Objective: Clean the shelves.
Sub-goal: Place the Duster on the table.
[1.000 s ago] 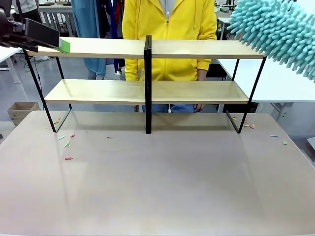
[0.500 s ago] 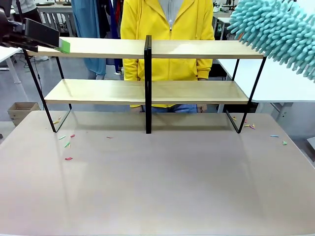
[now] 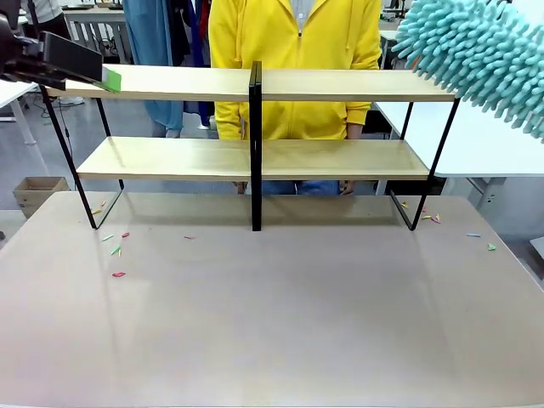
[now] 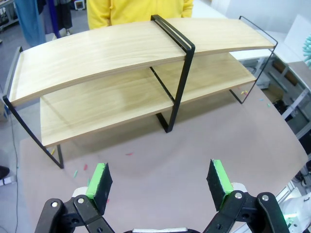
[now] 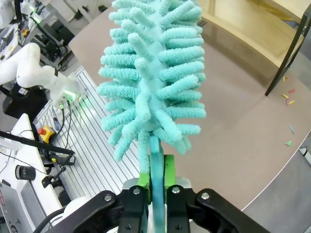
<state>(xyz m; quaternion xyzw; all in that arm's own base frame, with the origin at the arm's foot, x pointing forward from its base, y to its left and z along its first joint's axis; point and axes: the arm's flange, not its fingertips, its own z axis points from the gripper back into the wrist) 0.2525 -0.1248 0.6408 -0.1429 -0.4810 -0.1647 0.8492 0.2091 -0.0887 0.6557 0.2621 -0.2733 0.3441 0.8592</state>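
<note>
Teal chenille duster (image 5: 153, 77) sits clamped by its handle in my right claw (image 5: 155, 187); my left claw (image 4: 160, 179) hangs with pads spread apart, holding nothing. Beyond them, coloured scraps (image 3: 117, 251) dot the desk (image 3: 272, 323). At the desk's far edge stand the shelves (image 3: 255, 85), two pale wooden boards in a thin black frame with a centre post. Behind waits a person in a yellow hoodie (image 3: 293, 51).

yellow hoodie (image 3: 293, 59), cardboard box (image 3: 36, 192), paper scraps (image 3: 117, 250)
</note>
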